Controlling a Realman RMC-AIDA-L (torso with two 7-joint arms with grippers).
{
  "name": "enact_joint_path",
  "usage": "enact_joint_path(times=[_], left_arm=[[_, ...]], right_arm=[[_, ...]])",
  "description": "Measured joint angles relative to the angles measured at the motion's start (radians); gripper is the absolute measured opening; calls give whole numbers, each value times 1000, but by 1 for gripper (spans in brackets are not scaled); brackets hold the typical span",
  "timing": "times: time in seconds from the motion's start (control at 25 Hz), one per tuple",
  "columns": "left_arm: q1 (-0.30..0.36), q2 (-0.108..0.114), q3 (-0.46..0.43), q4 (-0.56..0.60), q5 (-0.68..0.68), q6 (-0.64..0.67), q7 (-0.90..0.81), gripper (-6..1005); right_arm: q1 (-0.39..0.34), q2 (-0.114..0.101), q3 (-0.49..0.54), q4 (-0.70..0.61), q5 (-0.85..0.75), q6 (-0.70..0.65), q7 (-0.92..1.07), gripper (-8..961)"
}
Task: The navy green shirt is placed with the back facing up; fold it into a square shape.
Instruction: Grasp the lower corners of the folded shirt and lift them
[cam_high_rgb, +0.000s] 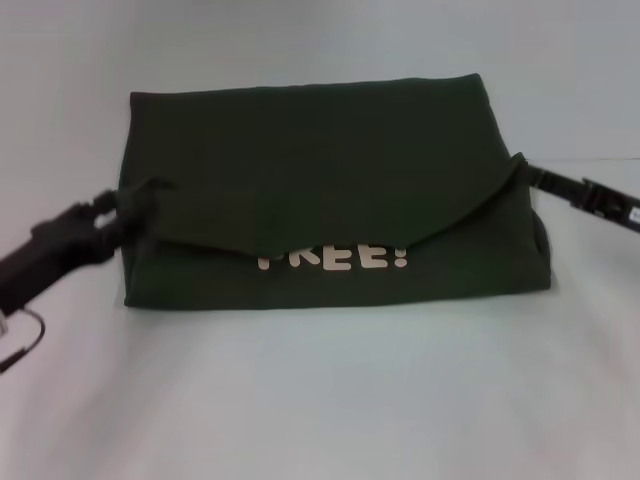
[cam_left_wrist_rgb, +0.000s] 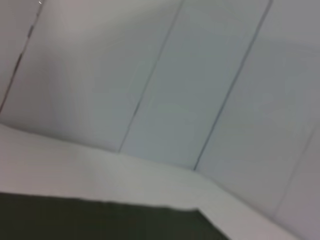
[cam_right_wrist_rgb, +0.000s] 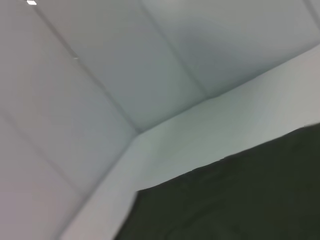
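Note:
The navy green shirt (cam_high_rgb: 320, 160) lies on the white table, folded into a wide band. A flap of it hangs over the front and sags in the middle, covering the top of the cream "FREE!" lettering (cam_high_rgb: 335, 257). My left gripper (cam_high_rgb: 140, 205) is open at the flap's left corner. At the flap's right corner, which is lifted a little, my right gripper (cam_high_rgb: 522, 170) is part open at the cloth. The left wrist view shows a strip of the dark shirt (cam_left_wrist_rgb: 100, 222). The right wrist view shows more of the shirt (cam_right_wrist_rgb: 240, 195). Neither wrist view shows fingers.
The white table (cam_high_rgb: 320, 400) reaches out on all sides of the shirt. Pale panelled walls (cam_left_wrist_rgb: 190, 80) stand behind it. A thin cable loop (cam_high_rgb: 25, 335) hangs from the left arm near the table's left edge.

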Motion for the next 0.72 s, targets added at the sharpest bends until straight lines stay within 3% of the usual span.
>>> enact_joint_path(times=[0.24,0.48,0.72], left_arm=[[34,12,58,5,98,-44,61,734],[32,-6,64,4,171,-160,103,731],[24,-16,74,-9,182,-266,130,720]], right_arm=[[-50,13,6,-1,2,-73,13,670],[-62,30,12,-1,3,-62,16,671],[-63,32,24,-1,3,-54,28,670]])
